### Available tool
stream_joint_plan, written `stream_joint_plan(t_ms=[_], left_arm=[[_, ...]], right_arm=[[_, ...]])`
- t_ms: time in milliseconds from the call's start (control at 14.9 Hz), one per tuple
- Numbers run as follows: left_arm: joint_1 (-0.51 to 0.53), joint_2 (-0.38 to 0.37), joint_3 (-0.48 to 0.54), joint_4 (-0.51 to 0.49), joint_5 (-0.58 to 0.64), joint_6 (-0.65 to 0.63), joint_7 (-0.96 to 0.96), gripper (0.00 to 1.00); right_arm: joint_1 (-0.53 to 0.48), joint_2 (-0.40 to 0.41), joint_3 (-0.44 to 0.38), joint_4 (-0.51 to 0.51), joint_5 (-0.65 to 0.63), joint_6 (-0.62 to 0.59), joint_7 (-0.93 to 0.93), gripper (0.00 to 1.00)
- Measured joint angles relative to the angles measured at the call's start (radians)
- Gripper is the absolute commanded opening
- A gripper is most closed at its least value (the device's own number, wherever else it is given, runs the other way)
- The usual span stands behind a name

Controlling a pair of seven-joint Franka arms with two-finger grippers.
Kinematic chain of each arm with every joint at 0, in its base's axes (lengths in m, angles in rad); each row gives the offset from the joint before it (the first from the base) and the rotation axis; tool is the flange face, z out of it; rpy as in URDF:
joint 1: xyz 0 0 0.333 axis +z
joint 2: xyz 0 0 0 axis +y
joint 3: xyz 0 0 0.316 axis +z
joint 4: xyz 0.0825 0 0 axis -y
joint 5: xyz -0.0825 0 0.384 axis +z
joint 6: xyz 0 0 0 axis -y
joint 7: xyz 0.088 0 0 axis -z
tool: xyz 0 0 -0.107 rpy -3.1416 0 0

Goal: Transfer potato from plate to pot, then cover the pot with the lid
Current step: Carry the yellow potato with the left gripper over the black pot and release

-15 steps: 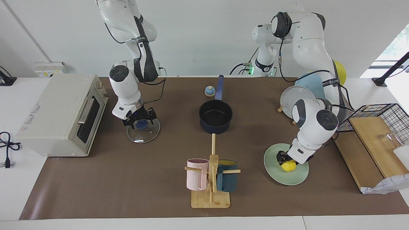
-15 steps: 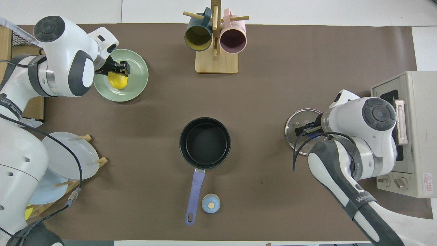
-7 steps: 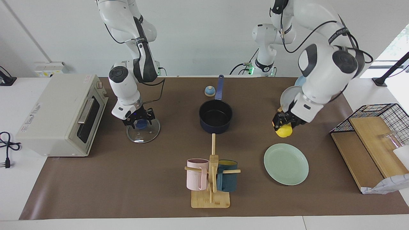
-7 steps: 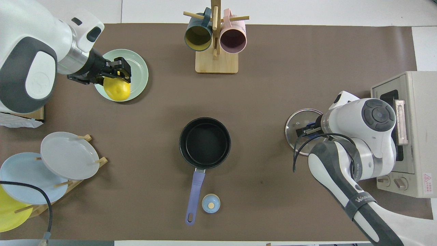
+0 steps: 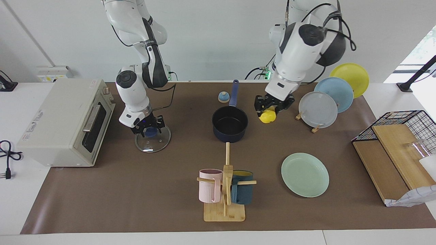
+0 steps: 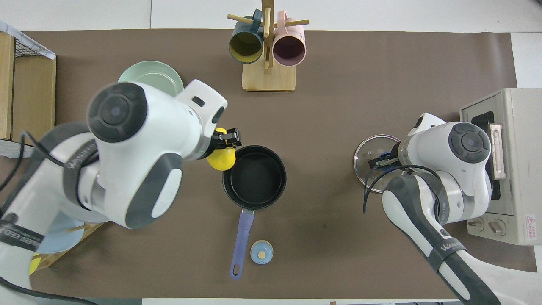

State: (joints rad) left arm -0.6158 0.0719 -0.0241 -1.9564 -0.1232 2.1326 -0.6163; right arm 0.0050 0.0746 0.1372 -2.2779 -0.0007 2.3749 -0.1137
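Note:
My left gripper (image 5: 270,109) (image 6: 226,142) is shut on the yellow potato (image 5: 267,116) (image 6: 222,159). It holds the potato in the air beside the pot's rim, toward the left arm's end of the table. The dark navy pot (image 5: 230,124) (image 6: 254,177) stands mid-table, and nothing lies in it. Its blue handle points toward the robots. The mint-green plate (image 5: 305,174) (image 6: 152,74) is bare. The glass lid (image 5: 151,143) (image 6: 365,154) lies flat on the mat toward the right arm's end. My right gripper (image 5: 149,131) (image 6: 380,161) is down at its blue knob.
A toaster oven (image 5: 64,122) stands at the right arm's end. A mug rack (image 5: 224,190) with two mugs stands farther from the robots than the pot. A small bell (image 5: 223,97) sits beside the pot's handle. A plate rack (image 5: 323,105) and a wire basket (image 5: 398,126) are at the left arm's end.
My left gripper lifted the potato off the plate and carried it across to the pot's side. The plate is now bare. My right gripper stayed at the lid's knob.

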Motion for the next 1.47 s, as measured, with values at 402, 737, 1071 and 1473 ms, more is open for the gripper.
stream_joint_plan(t_ms=[402,737,1071,1473], left_arm=[[-0.091,0.043,0.004,-0.132,0.051,0.19,-0.075,0.0],[-0.099,0.115,0.007,-0.148,0.103,0.267,-0.108,0.0],[-0.124,0.16,0.007,-0.148,0.124,0.298,-0.138,0.0],[-0.125,0.16,0.007,-0.148,0.132,0.298,-0.134,0.0]], right_arm=[[0.001,0.0,0.001,0.045,0.0,-0.084,0.0,0.23],[0.007,0.004,0.019,0.152,0.0,-0.2,0.0,0.0],[0.016,0.016,0.033,0.18,0.0,-0.218,0.0,0.0],[0.016,0.025,0.033,0.185,0.0,-0.218,0.0,0.0]])
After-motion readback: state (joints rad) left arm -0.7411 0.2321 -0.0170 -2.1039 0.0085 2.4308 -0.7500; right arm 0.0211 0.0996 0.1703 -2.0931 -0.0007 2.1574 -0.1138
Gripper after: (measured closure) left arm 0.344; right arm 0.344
